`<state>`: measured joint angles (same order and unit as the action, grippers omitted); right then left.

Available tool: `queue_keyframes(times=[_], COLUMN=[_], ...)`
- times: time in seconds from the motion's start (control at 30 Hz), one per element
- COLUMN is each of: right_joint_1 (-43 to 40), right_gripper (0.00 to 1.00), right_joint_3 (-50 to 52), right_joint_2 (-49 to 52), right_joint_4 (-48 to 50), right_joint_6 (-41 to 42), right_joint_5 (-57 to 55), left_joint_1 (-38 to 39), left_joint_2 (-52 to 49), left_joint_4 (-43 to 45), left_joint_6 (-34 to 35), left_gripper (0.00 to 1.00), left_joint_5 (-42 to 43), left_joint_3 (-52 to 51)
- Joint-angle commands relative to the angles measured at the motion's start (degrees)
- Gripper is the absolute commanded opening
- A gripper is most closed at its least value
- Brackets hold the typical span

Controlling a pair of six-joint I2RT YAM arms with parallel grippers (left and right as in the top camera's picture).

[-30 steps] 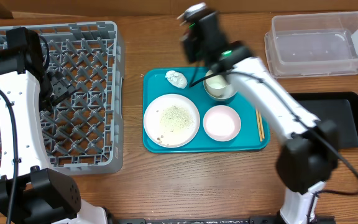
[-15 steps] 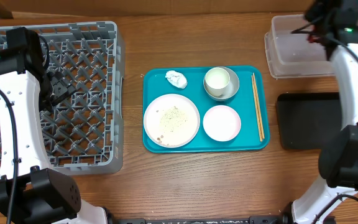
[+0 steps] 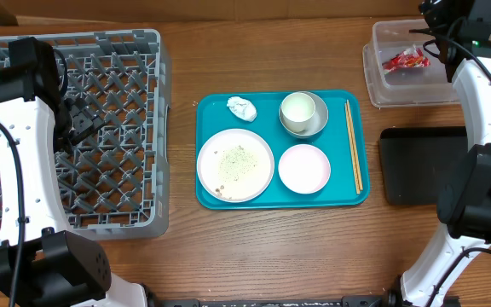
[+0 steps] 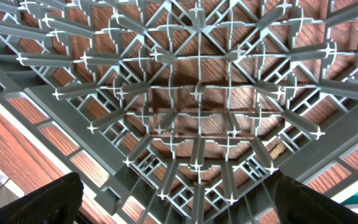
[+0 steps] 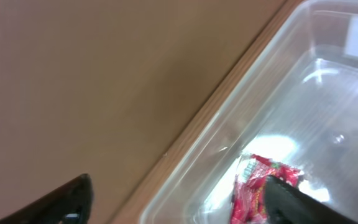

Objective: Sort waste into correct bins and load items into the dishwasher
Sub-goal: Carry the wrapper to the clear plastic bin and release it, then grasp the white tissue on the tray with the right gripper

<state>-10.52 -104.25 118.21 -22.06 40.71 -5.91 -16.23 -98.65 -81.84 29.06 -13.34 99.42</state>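
Note:
The red snack wrapper lies loose inside the clear tub at the back right. My right gripper hovers over that tub, open and holding nothing; in the right wrist view the wrapper lies on the tub floor below my right gripper. On the teal tray sit a white tissue, a cup in a grey bowl, a large plate with rice scraps, a small dish and chopsticks. My left gripper hangs open over the dish rack; the left wrist view shows my left gripper above its lattice.
The teal tray lies mid-table. A shallow black tray sits at the right, in front of the tub, partly under my right arm. Bare wooden table lies between the rack and the teal tray.
My right arm swung from over the teal tray to the clear tub at the back right. Its jaws opened and the red wrapper now lies in the tub. The left arm stayed still.

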Motion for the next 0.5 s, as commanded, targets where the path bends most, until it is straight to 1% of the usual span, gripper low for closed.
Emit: queue_keyframes(times=[0.0, 0.03, 0.07, 0.1, 0.13, 0.2, 0.23, 0.3, 0.37, 0.43, 0.47], right_joint_1=[-0.04, -0.04, -0.04, -0.04, -0.04, 0.66, 1.27, 3.89, 6.95, 11.23, 13.64], right_gripper=[0.81, 0.81, 0.85, 0.88, 0.89, 0.89, 0.89, 0.89, 0.93, 1.0, 1.0], right_joint_3=[-0.96, -0.96, -0.96, -0.96, -0.98, -1.01, -1.03, -1.4, -1.42, -1.42, -1.42], right_joint_2=[-4.26, -5.75, -7.13, -8.44, -9.84, -11.96, -12.63, -14.08, -14.71, -14.64, -14.45], right_joint_4=[0.35, 0.37, 0.61, 1.51, 3.37, 8.44, 10.01, 9.6, 6.43, 0.61, -2.84], right_joint_6=[-0.66, -0.66, -1.16, -3.87, -8.57, -16.76, -17.66, -18.16, -20.76, -26.69, -29.86], right_joint_5=[7.85, 12.52, 17.55, 23.45, 31.74, 46.84, 50.03, 51.63, 51.39, 49.09, 45.42], left_joint_1=[0.17, 0.17, 0.17, 0.17, 0.17, 0.17, 0.17, 0.17, 0.17, 0.17, 0.17], left_joint_2=[-0.24, -0.24, -0.24, -0.24, -0.24, -0.24, -0.24, -0.24, -0.24, -0.24, -0.24], left_joint_4=[0.02, 0.02, 0.02, 0.02, 0.02, 0.02, 0.02, 0.02, 0.02, 0.02, 0.02], left_joint_6=[1.18, 1.18, 1.18, 1.18, 1.18, 1.18, 1.18, 1.18, 1.18, 1.18, 1.18], left_gripper=[1.0, 1.0, 1.0, 1.0, 1.0, 1.0, 1.0, 1.0, 1.0, 1.0, 1.0], left_joint_5=[-0.57, -0.57, -0.57, -0.57, -0.57, -0.57, -0.57, -0.57, -0.57, -0.57, -0.57], left_joint_3=[0.37, 0.37, 0.37, 0.37, 0.37, 0.37, 0.37, 0.37, 0.37, 0.37, 0.37])
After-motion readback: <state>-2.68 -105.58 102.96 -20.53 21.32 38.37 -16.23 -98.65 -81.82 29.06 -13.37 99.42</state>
